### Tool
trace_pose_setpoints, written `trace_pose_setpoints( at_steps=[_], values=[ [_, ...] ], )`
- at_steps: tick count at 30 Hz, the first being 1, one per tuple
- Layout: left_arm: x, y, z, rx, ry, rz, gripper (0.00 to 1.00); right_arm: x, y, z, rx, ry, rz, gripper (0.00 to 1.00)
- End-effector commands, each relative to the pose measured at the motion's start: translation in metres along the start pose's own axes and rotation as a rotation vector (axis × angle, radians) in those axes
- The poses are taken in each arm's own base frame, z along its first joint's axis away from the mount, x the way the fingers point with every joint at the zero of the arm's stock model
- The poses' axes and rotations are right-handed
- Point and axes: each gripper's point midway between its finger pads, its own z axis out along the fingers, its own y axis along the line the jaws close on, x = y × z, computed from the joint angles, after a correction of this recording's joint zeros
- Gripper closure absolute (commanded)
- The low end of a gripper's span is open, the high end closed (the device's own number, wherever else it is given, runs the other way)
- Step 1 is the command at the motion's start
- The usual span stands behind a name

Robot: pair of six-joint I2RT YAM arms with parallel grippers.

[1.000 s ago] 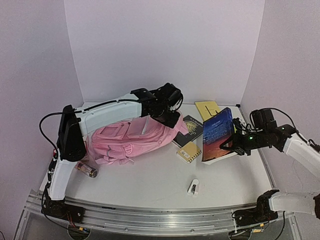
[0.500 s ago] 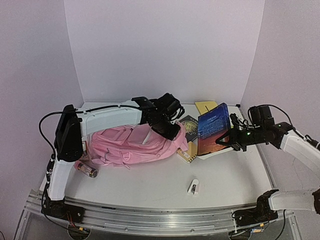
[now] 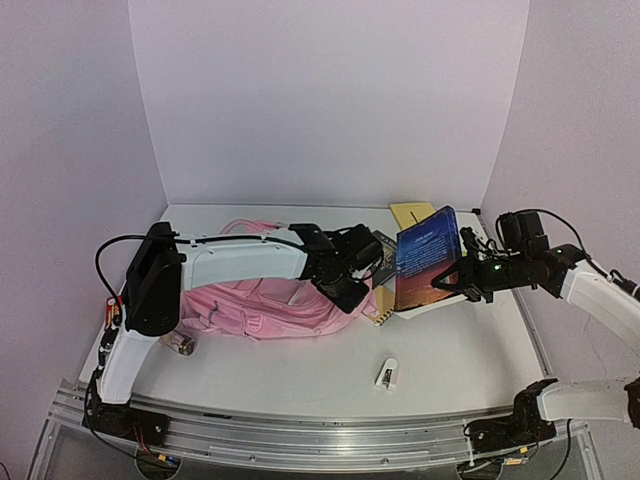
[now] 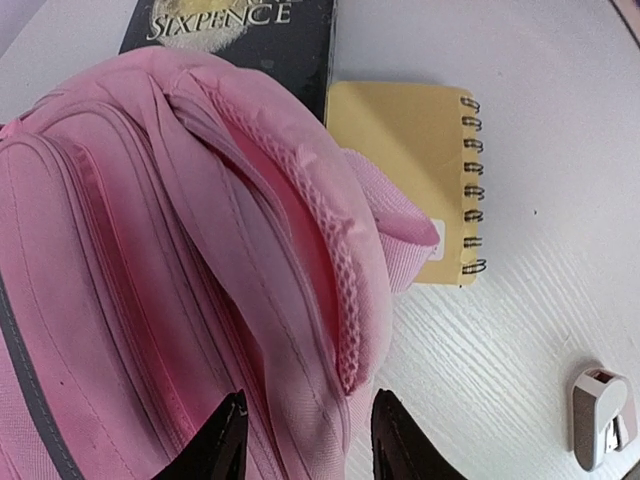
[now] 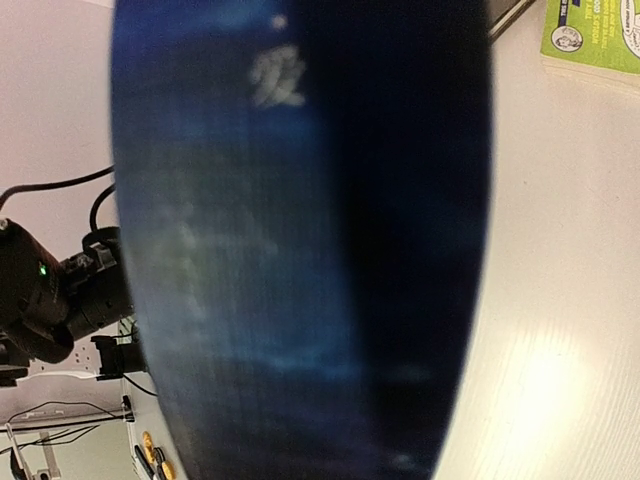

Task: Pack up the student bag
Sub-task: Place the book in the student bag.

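The student bag (image 3: 255,305) is a large light-pink backpack lying flat on the left-middle of the table. In the left wrist view its open rim with pink mesh lining (image 4: 330,260) points toward me. My left gripper (image 3: 347,290) is at the bag's right end, its jaws part open at a thick fold of the rim (image 4: 300,440). My right gripper (image 3: 463,281) is shut on a dark blue book (image 3: 425,258) and holds it upright above the table, right of the bag. The book fills the right wrist view (image 5: 300,240) and hides my fingers.
A yellow spiral notebook (image 4: 400,180) lies partly under the bag's rim. A black book (image 3: 385,250) lies behind it. A yellow book (image 3: 415,213) lies at the back, a green book (image 5: 595,40) nearby. A small white object (image 3: 387,374) lies in front, a small jar (image 3: 180,343) by the bag's left.
My left gripper moved forward and down with the bag's rim, and the bag sank flatter. My right gripper tipped the blue book more upright, then held still.
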Motion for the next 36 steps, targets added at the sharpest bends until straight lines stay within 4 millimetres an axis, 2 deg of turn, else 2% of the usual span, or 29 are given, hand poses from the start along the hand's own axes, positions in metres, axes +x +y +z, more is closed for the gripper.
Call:
trace_pose_setpoints(
  at_steps=[1,3,6,8,13,17,20,25,29,31,36],
  values=[
    [0.014,0.009,-0.02,-0.044,0.025,0.003,0.62,-0.034,0.043,-0.015,-0.14,-0.137,-0.169,1.0],
    [0.021,0.008,-0.018,-0.036,0.042,-0.009,0.69,-0.034,0.042,-0.015,-0.138,-0.136,-0.17,1.0],
    [0.026,0.012,-0.018,-0.06,0.062,-0.03,0.91,-0.033,0.042,-0.015,-0.138,-0.133,-0.17,1.0],
    [0.025,0.015,-0.021,-0.075,0.06,-0.047,0.99,-0.033,0.042,-0.015,-0.139,-0.133,-0.17,1.0],
    [0.003,0.009,-0.048,-0.01,-0.01,-0.088,1.0,-0.032,0.047,-0.015,-0.161,-0.122,-0.186,1.0],
    [-0.017,0.0,-0.076,0.082,-0.088,-0.098,1.0,-0.033,0.07,-0.024,-0.247,-0.105,-0.235,1.0],
    [-0.025,-0.006,-0.086,0.127,-0.104,-0.101,1.0,-0.047,0.091,-0.023,-0.347,-0.109,-0.199,1.0],
    [-0.025,-0.007,-0.081,0.115,-0.083,-0.116,1.0,-0.074,0.106,0.002,-0.439,-0.149,-0.116,1.0],
    [-0.029,-0.008,-0.079,0.119,-0.077,-0.149,1.0,-0.074,0.109,0.034,-0.402,-0.134,-0.082,1.0],
    [-0.034,-0.009,-0.084,0.127,-0.091,-0.172,1.0,-0.069,0.096,0.051,-0.358,-0.11,-0.041,1.0],
    [-0.046,-0.016,-0.094,0.18,-0.127,-0.211,1.0,-0.042,0.042,0.087,-0.204,-0.048,0.062,1.0]
  ],
)
